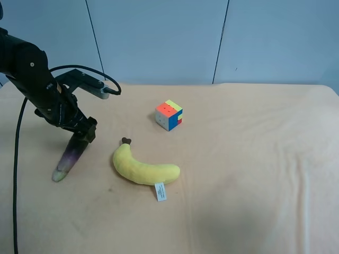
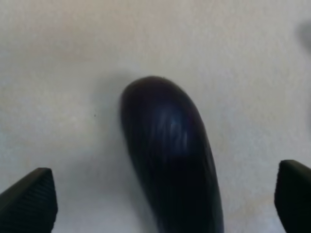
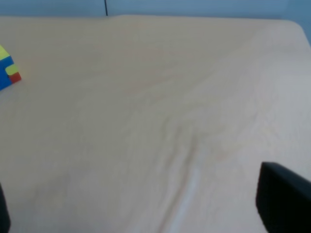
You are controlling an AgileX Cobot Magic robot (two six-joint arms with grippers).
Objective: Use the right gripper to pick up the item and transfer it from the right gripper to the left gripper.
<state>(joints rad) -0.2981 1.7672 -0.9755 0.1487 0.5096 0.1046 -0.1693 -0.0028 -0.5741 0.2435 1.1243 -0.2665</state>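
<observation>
The eggplant (image 1: pixel 70 156) lies on the tan table cloth at the left, its dark purple end under the black arm and its pale greenish tip toward the front. The left wrist view shows its dark end (image 2: pixel 170 150) between the fingertips (image 2: pixel 29 204), which stand wide apart and do not touch it. So the left gripper (image 1: pixel 83 129) is open, low over the eggplant's dark end. The right gripper (image 3: pixel 143 208) is open and empty over bare cloth. The right arm is out of the exterior high view.
A yellow plush banana (image 1: pixel 142 168) with a white tag lies beside the eggplant. A multicoloured puzzle cube (image 1: pixel 169 115) stands behind it and shows at the edge of the right wrist view (image 3: pixel 7 70). A black cable (image 1: pixel 18 159) trails from the left arm.
</observation>
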